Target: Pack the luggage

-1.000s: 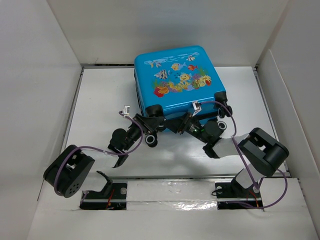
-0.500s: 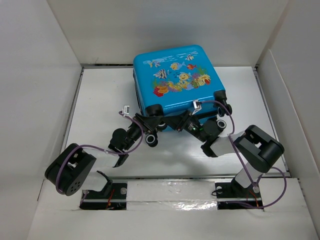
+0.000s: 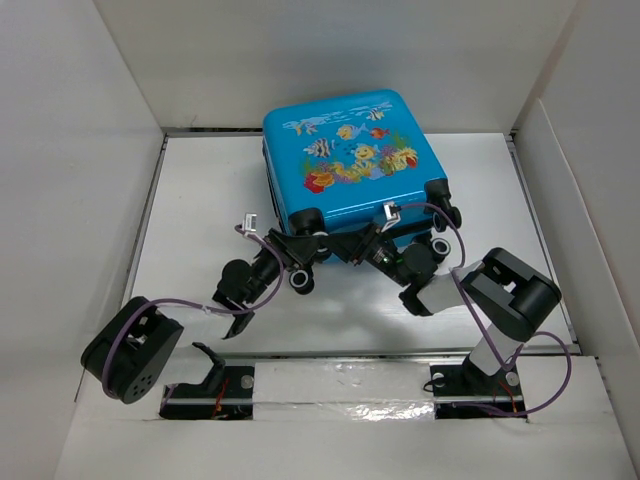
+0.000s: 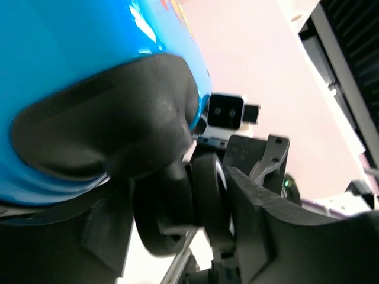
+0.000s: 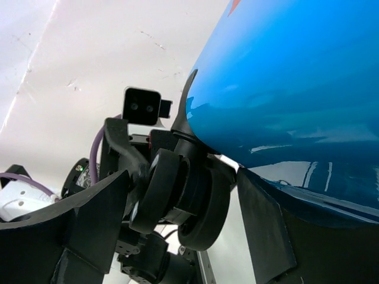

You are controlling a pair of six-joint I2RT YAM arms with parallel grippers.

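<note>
**Case nudged left**

The closed bright-blue hard-shell fish-print suitcase [image 3: 350, 160], far-centre on the white table [image 3: 200, 200], has crept slightly left. The left gripper [image 4: 172, 201] clamps its near-left black wheel [image 5: 201, 201]. The right gripper [image 5: 180, 189] straddles it, fingers apart. Likely repositioning before opening.

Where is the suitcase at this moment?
Top view: the suitcase lies at the far middle of the table, the left gripper and right gripper at its near edge.

No readable text, label, brand, number or sign anywhere, not even on the luggage [image 3: 350, 160]
</note>
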